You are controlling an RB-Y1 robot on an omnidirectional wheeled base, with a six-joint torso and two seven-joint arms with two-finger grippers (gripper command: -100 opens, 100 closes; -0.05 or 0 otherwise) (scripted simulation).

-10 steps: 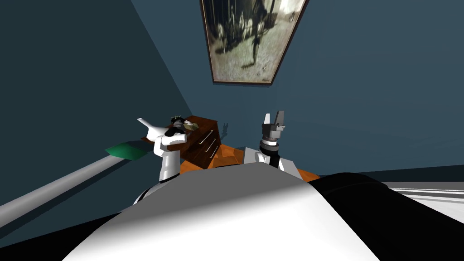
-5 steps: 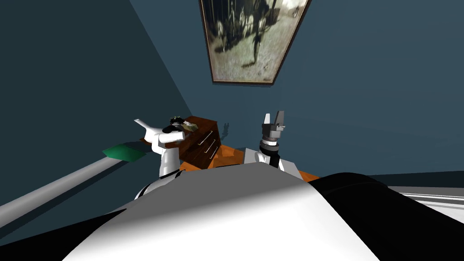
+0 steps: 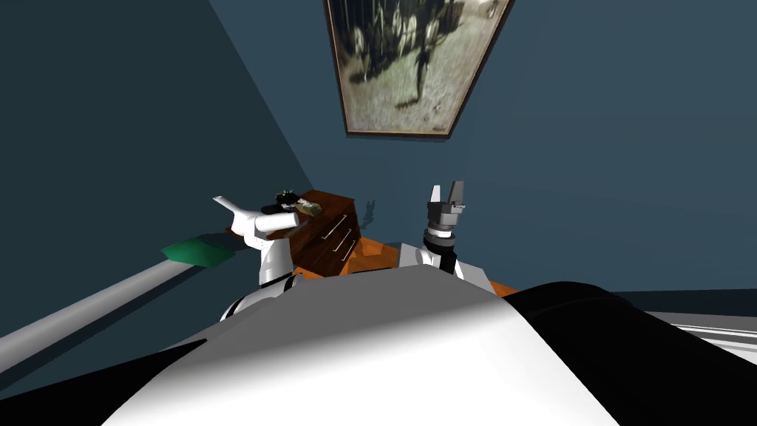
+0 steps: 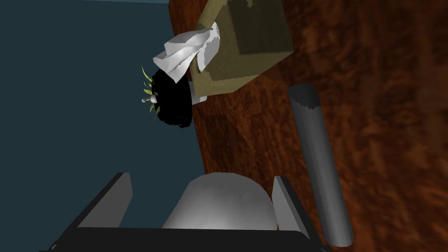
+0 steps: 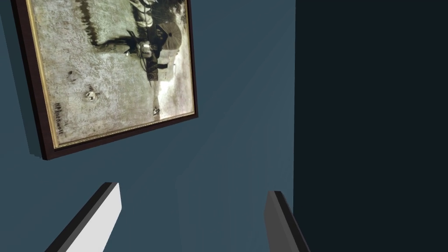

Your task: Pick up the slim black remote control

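On the brown wooden dresser top lies the slim remote, drawn as a long dark grey bar. It sits just outside one finger of my left gripper, not between the two. That gripper is open, and a grey rounded thing fills most of the gap between its fingers. In the head view my left gripper reaches over the dresser. My right gripper stands raised and open in front of the chest, holding nothing.
A tan tissue box with a white tissue and a black potted plant stand further along the dresser top, near its edge. A green flat thing lies on a long grey shape to the left. The dresser has drawer handles.
My left hand has shifted a little to the left and slightly down in the head view. The head view has shifted slightly. The right arm has kept its pose.
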